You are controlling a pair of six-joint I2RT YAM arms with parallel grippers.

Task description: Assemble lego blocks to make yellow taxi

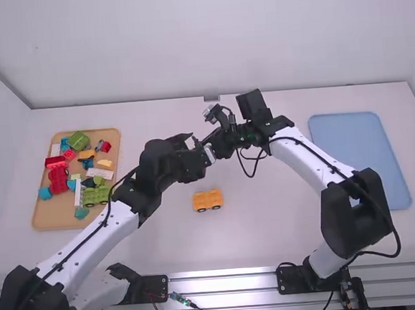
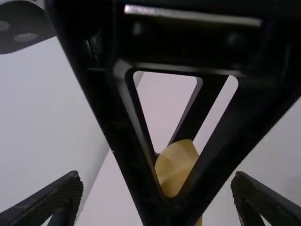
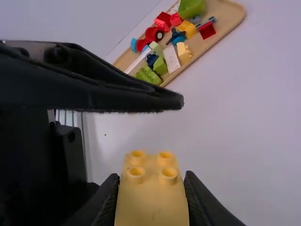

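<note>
Above the middle of the table, my left gripper (image 1: 195, 154) and right gripper (image 1: 215, 141) are close together. In the right wrist view, my right gripper (image 3: 151, 200) is shut on a yellow block (image 3: 153, 197) with its studs showing. Part of that yellow block (image 2: 175, 165) appears between the right gripper's black fingers in the left wrist view. My left gripper (image 2: 157, 205) is open around the front of the right gripper, its fingers apart on either side. On the table below lies a yellow wheeled piece (image 1: 208, 199), nearer the arm bases.
A wooden tray (image 1: 45, 216) of loose red, green, blue, white and yellow pieces stands at the left; the right wrist view also shows this tray (image 3: 233, 15). A flat blue tray (image 1: 350, 138) is at the right, beyond the right arm.
</note>
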